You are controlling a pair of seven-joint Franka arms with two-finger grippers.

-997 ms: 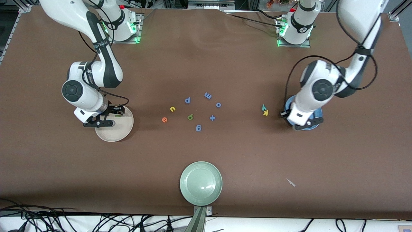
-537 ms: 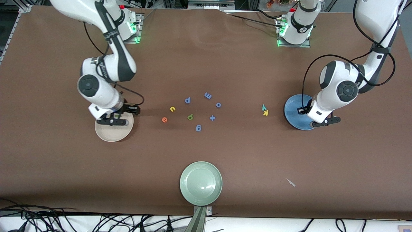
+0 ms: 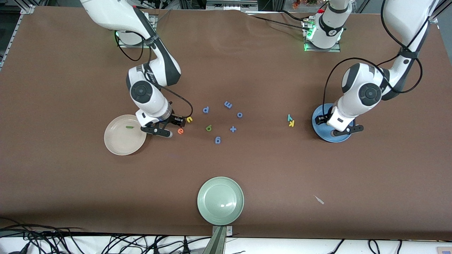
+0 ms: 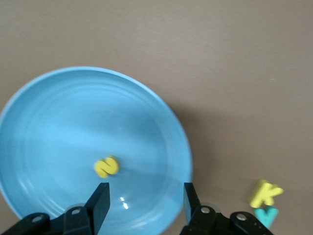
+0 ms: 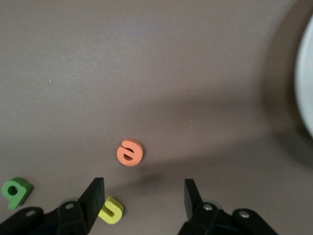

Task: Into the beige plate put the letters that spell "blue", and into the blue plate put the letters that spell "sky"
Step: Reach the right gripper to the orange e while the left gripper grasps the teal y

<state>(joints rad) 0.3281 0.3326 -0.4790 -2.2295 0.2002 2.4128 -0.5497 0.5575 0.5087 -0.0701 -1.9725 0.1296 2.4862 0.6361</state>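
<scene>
The right pincer has moved off the beige plate to the orange "e", open and empty; the green "l" lies in that plate. The left pincer hangs open, empty, over the blue plate with the yellow "s" in it.

Bare table surrounds the orange e; yellow u sits just beside it, the beige plate near. The k and y touch, with bare table toward the blue plate.
</scene>
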